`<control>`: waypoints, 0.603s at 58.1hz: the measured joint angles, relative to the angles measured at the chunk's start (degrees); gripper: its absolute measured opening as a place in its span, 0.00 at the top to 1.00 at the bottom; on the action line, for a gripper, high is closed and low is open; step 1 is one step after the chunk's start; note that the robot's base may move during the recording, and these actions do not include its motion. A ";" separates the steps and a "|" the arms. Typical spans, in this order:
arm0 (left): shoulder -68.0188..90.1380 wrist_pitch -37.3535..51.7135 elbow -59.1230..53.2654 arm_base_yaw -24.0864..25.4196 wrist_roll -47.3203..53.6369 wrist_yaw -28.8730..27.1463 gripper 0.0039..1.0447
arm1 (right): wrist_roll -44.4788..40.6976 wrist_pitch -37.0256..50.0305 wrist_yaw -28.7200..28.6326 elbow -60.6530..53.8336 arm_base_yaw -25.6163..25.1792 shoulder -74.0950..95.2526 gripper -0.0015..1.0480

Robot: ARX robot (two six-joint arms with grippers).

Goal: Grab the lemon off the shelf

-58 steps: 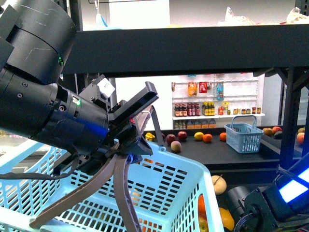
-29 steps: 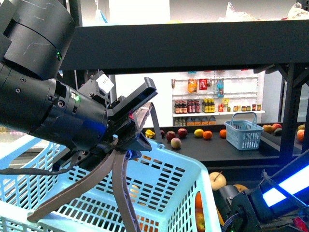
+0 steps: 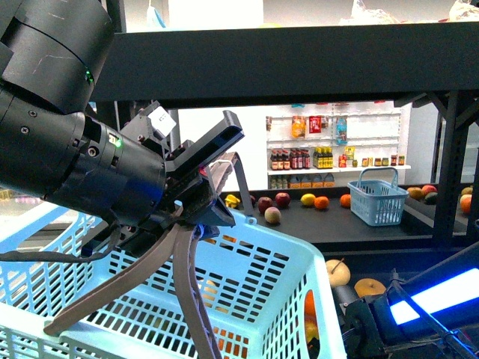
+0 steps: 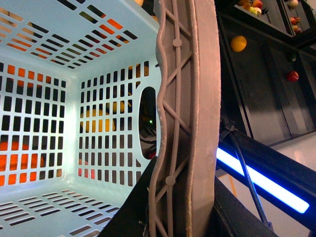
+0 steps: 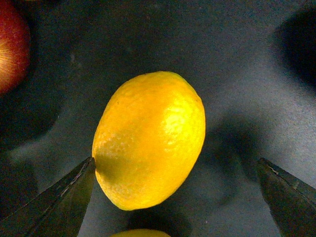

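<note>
lemon on dark shelf, between wide-spread right jaws, nearer one

Black metal shelf with thick dark tiers and upright posts. A lower tier carries a row of fruit: a red apple, a yellow fruit, an orange, then a small blue basket further right. Close up, the lemon rests on the dark tier, a red fruit nearby
</note>
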 joint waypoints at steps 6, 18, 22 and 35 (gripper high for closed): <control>0.00 0.00 0.00 0.00 0.02 0.00 0.83 | 0.00 -0.79 0.13 2.89 -0.15 1.92 0.07; 0.00 0.00 0.00 0.00 0.02 0.00 0.83 | -0.61 -1.68 1.16 6.43 -0.68 5.40 0.07; 0.00 0.00 0.00 0.00 0.02 0.00 0.83 | -1.20 -1.46 1.60 6.99 -0.72 5.60 0.07; 0.00 0.00 0.00 0.00 0.00 -0.02 0.83 | -4.17 2.38 2.97 7.37 -1.57 6.27 0.07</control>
